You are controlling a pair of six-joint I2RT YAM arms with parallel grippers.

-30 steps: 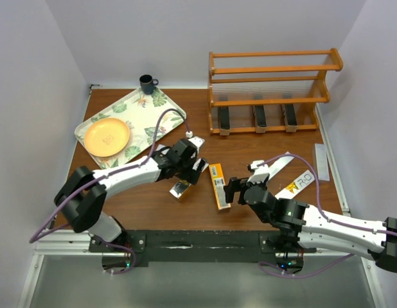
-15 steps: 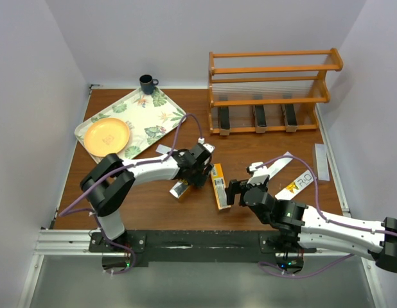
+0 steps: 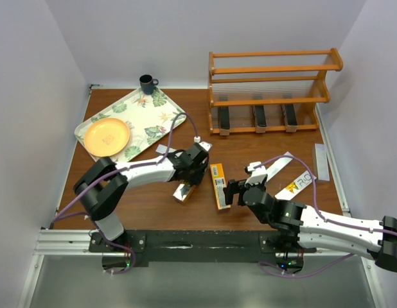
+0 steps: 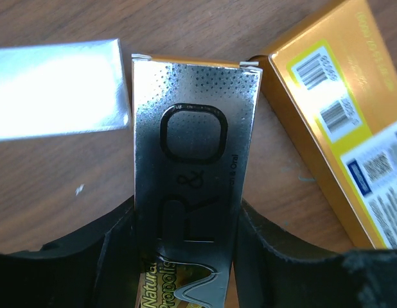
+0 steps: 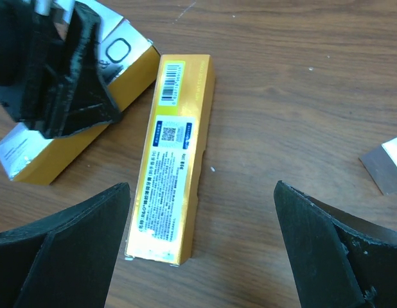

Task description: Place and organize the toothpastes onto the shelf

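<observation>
My left gripper [image 4: 185, 213] is shut on a silver-and-gold toothpaste box [image 4: 195, 147] lying on the table, a finger pressed against each long side. In the top view this gripper [image 3: 189, 174] covers the far end of that box [image 3: 181, 192]. A silver-grey box [image 4: 57, 86] lies to its left and an orange-yellow box [image 4: 340, 122] to its right. My right gripper [image 5: 202, 256] is open well above the table, right of the near end of the orange-yellow box [image 5: 169, 186]. The shelf [image 3: 269, 90] stands at the back right with three black boxes [image 3: 259, 117] on its lowest tier.
A leaf-patterned tray [image 3: 153, 119] with an orange plate [image 3: 107, 136] sits at the back left, a dark mug [image 3: 147, 83] behind it. Two white boxes [image 3: 295, 184] and a silver-grey one [image 3: 320, 160] lie at the right. Walls close in both sides.
My left gripper has swung right onto the silver-and-gold box, and its wide-open jaws have closed against the box's sides. The right arm has not moved.
</observation>
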